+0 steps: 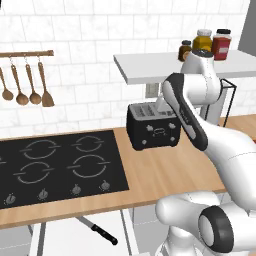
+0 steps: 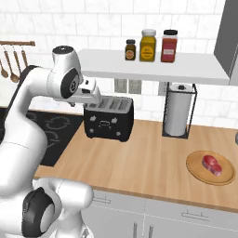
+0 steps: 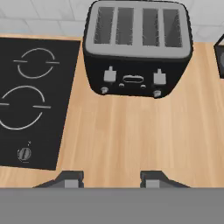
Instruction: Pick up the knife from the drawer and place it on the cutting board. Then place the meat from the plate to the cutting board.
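Pincer [image 3: 111, 178] hovers over the table [image 3: 131, 140], jaws apart, holding nothing.
Knife [image 1: 98, 230] lies in the open drawer [image 1: 65, 240]; meat [image 2: 212, 165] sits on the plate [image 2: 197, 171].

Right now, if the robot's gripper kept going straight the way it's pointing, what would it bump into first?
Probably the bare wooden counter. The gripper, jaws apart and empty, points down between the black stove and the toaster. Depth is hard to judge, though.
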